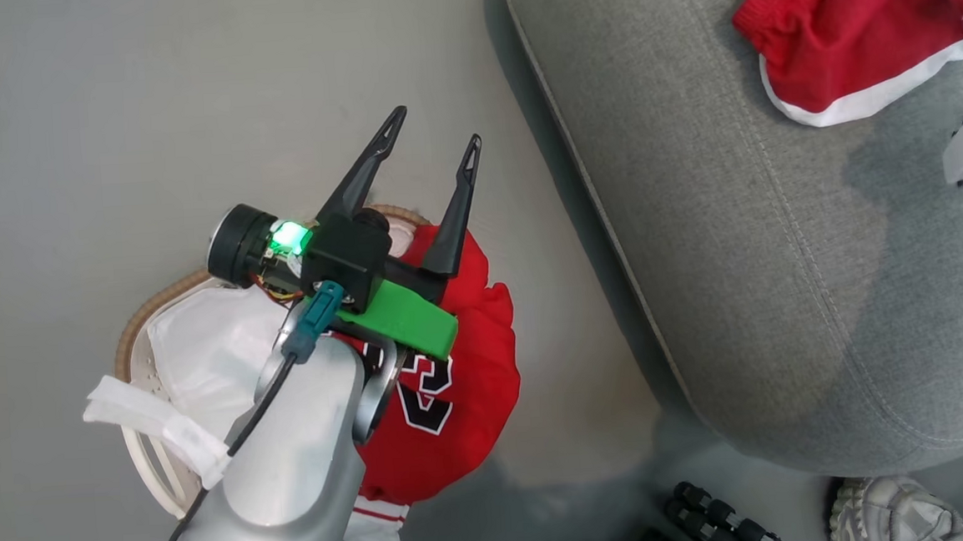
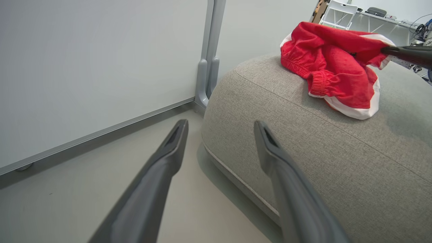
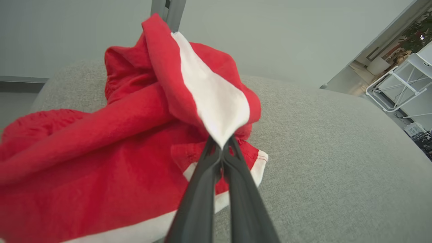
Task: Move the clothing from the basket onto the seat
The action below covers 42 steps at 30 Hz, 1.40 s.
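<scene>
A red jersey (image 1: 463, 372) with a black "23" lies in the basket (image 1: 130, 334), over its white liner (image 1: 202, 346). My left gripper (image 1: 434, 131) hovers above the basket's far rim, open and holding nothing; in its own view (image 2: 221, 127) it points at the seat's edge (image 2: 303, 135). On the grey seat (image 1: 781, 244) lies a red garment with white trim (image 1: 851, 22). My right gripper (image 3: 221, 143) is shut on a white-striped fold of that garment (image 3: 101, 152), which rests bunched on the seat (image 3: 320, 152). The left wrist view shows the right gripper's fingers (image 2: 405, 52) reaching into the garment (image 2: 337, 67).
Bare floor lies between basket and seat. A person's white shoe (image 1: 889, 513) and a black ridged object (image 1: 723, 523) sit at the seat's near corner. A pale wall panel with a grey post (image 2: 207, 67) stands behind the seat. A white folding chair (image 3: 398, 87) stands beyond.
</scene>
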### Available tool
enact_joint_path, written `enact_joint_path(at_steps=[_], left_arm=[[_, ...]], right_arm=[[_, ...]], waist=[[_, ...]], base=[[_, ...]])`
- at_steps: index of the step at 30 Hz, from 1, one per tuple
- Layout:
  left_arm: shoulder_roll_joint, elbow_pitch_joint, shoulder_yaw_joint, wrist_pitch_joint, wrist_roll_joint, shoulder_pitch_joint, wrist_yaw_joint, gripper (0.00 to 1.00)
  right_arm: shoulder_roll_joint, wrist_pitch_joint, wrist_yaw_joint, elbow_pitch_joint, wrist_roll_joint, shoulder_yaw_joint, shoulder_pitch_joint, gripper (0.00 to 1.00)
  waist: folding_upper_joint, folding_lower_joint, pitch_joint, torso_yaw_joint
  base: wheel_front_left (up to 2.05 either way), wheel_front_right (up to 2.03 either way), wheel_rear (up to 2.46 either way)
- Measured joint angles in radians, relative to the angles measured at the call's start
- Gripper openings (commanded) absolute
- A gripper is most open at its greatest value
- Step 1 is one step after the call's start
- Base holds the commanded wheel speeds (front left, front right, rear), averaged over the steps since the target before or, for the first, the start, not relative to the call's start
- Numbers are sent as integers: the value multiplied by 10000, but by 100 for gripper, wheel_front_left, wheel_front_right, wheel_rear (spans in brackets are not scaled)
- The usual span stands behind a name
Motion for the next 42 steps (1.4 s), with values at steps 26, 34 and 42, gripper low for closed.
enact_joint_path(at_steps=[26,34,42], left_arm=[[2,54,1099,0,-920,1848,721,100],[6,111,2088,0,-938,2639,986,100],[8,144,3018,0,-886,3666,1001,100]], right_arm=[[1074,0,0,-2500,1212,1127,2270,100],[1580,0,0,-2408,1317,1317,3025,100],[1941,0,0,-2222,1294,1459,4011,100]], waist=[[0,-1,-2394,1146],[0,-1,-3189,1975],[0,-1,-4213,2507]], base=[[0,0,0],[0,0,0],[0,0,0]])
